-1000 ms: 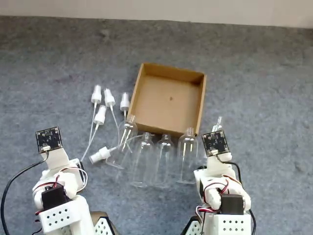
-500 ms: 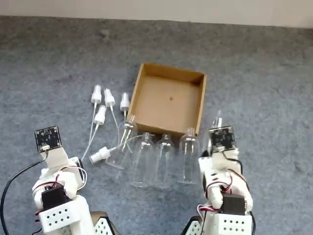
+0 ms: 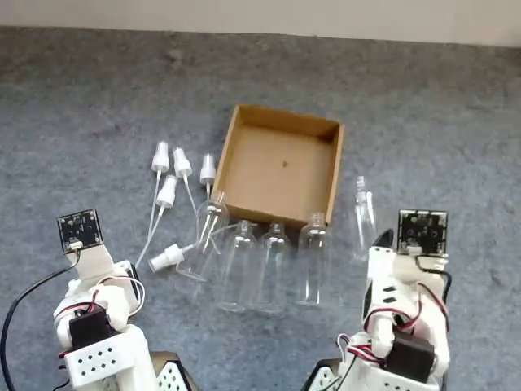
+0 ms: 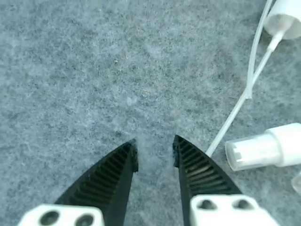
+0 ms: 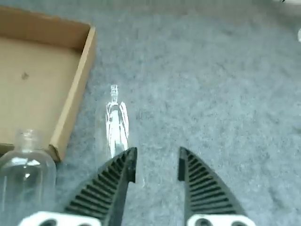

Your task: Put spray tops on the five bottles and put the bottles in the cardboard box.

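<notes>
The box point(image 3: 281, 167) is set open on the grey carpet point(image 3: 98, 98). Four bottles point(image 3: 273, 265) are placed just before its near wall, and a fifth point(image 3: 362, 216) is found beside its right wall. The left gripper point(image 4: 154, 146) and right gripper point(image 5: 157, 157) are both held spread, with nothing between. Five tops point(image 3: 167, 193) are scattered left of the box.

Bottle point(image 5: 26, 172), base beyond the edge.

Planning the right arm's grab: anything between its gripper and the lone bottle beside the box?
Nothing visible. Only bare carpet lies between the open right gripper and the bottle. The box wall sits beside the bottle, not in the path.
</notes>
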Action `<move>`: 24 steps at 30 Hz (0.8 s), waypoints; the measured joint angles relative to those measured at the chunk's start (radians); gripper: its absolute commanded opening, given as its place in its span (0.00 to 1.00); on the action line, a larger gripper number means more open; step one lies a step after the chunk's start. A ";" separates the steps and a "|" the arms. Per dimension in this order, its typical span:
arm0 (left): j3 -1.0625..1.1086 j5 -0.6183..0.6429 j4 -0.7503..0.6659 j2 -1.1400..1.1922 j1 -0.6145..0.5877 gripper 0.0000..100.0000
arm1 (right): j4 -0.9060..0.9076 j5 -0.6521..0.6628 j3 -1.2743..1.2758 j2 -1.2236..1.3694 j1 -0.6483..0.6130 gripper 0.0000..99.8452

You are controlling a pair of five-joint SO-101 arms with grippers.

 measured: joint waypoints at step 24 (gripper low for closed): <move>0.000 0.000 0.000 0.000 0.000 0.09 | 0.443 0.023 -1.422 1.861 -0.288 0.28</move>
